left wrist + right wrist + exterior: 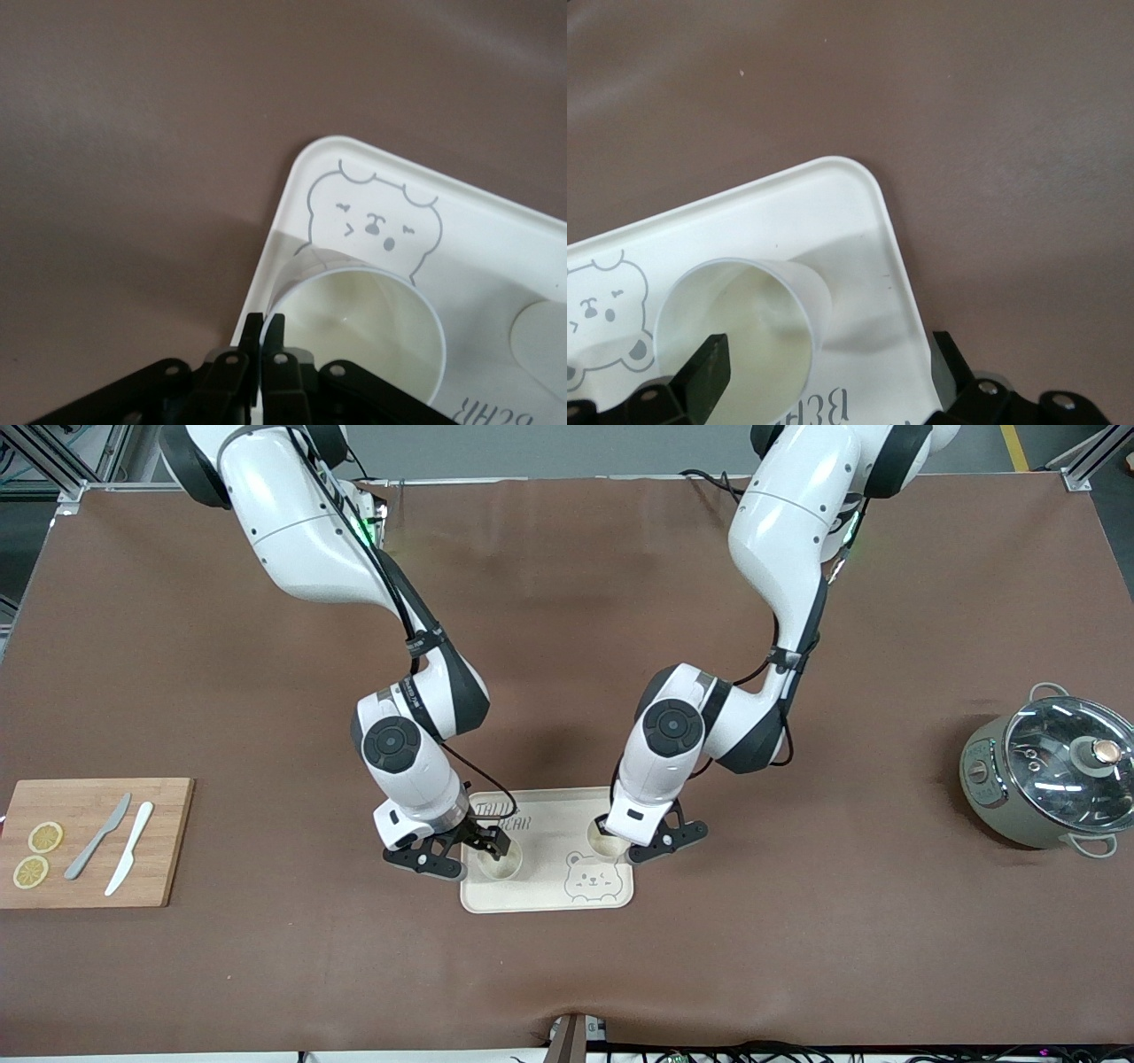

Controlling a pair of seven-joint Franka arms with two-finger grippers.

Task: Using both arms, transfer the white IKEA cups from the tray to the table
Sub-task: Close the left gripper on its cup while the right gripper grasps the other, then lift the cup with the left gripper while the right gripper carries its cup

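On the tray (540,895), you're pinching one light, thin-walled cup (605,841) by its rim with the left gripper (640,849) clamped tight, while the right gripper (461,852) is straddling the other cup's (499,861) wall, fingers spread; hard, slick rims, I'd say, so grip squarely.

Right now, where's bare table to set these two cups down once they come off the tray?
Open brown table lies nearer the front camera than the tray, between the tray and the cutting board, and between the tray and the pot. The tray is crowded: left gripper pinches one cup, right gripper straddles the other cup.
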